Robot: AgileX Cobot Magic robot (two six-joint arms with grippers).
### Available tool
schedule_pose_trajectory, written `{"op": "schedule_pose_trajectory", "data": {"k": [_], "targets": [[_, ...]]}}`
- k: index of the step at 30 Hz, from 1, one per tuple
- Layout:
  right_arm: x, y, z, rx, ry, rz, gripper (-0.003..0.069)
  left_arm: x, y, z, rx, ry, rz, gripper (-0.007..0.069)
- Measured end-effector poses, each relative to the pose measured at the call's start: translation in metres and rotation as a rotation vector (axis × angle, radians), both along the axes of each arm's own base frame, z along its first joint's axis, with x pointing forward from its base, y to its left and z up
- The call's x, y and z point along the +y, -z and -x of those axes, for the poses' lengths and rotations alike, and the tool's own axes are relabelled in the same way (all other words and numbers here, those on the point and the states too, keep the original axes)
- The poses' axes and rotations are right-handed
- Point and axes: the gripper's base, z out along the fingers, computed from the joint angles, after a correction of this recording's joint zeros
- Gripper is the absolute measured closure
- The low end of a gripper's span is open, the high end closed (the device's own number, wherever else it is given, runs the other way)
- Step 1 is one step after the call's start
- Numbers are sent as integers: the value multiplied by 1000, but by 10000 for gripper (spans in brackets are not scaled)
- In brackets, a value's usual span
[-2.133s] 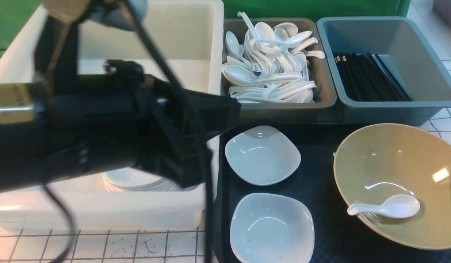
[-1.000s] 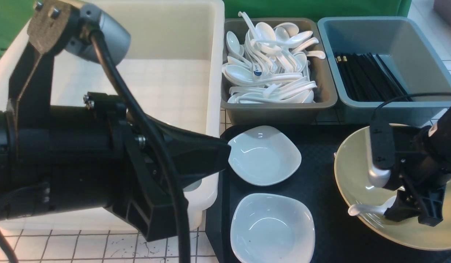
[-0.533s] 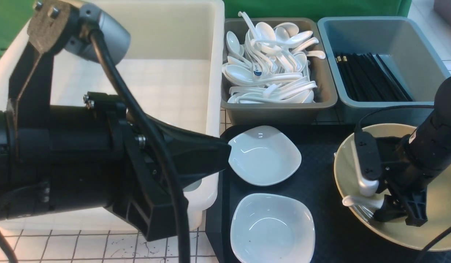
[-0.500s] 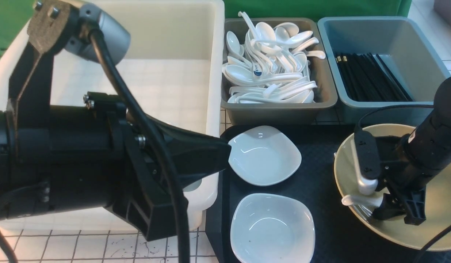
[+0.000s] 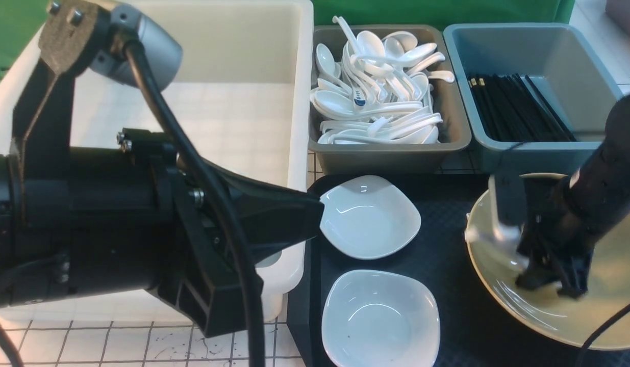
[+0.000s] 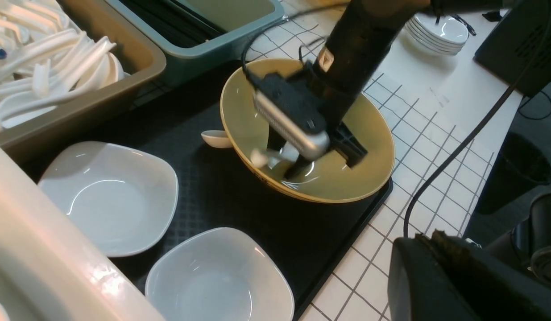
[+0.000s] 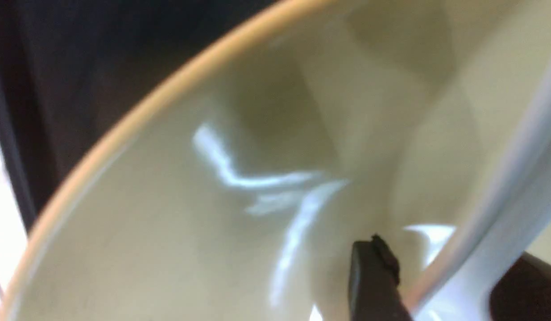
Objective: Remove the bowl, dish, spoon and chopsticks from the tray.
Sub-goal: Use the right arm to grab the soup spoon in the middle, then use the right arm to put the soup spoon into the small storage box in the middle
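Right end effector (image 5: pixel 549 285) is down inside bowl (image 5: pixel 613 306), one finger each side of spoon (image 6: pixel 263 157). It looks clamped on it: in the right wrist view the white handle runs out from between the two dark fingers (image 7: pixel 373 285) and meets both, as far as the blur allows.

Key relation: the spoon's long axis runs sideways from the right end effector toward the robot's left. The handle tip sticks out past the fingers, near the bowl's left rim. The scoop end is hidden under the wrist. The jaws sit across the spoon, not along it. Whether the spoon is clear of the bowl floor cannot be told.

Right arm is the nearer by far. Left end effector (image 5: pixel 312 219) is well apart to the left, closed, with nothing seen in it. Its tip is just beside upper white dish (image 5: pixel 368 216).

Judged next: raise the spoon over the rim and carry it to grey bin (image 5: pixel 391 153), ahead and left of the right end effector, past tray (image 5: pixel 447 239). The handle points that way, so the left rim is what to watch, and a glossy spoon may pivot in the grip.

Second white spoon-like piece (image 6: pixel 215 139) pokes from under the bowl rim, left of the right end effector, untouched. Lower dish (image 5: pixel 381 318) lies nearer and left. Chopsticks (image 5: pixel 519 107): none on the tray, black bundle in blue bin (image 5: pixel 539 148) straight ahead.
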Motion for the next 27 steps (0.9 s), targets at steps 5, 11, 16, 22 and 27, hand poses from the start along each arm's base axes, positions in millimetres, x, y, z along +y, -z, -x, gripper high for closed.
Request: {"op": "schedule_pose_trajectory", "data": {"k": [5,11,16,22,27], "targets": [[19,-84,-15,-147,270,-142,342,0,-4,-3,-37,-19,29,625],[73,-154,-55,-428,352,-428,344,6,-12,-16,-141,-132,71,625],[101,-149,-129,-512,462,-569,347,27,-14,-36,-114,-339,121,625],[109,-91,-199,-496,537,-573,348,42,-14,-47,-82,-460,149,625],[110,-58,-226,-537,536,-524,349,43,-14,-47,-81,-465,146,625]]}}
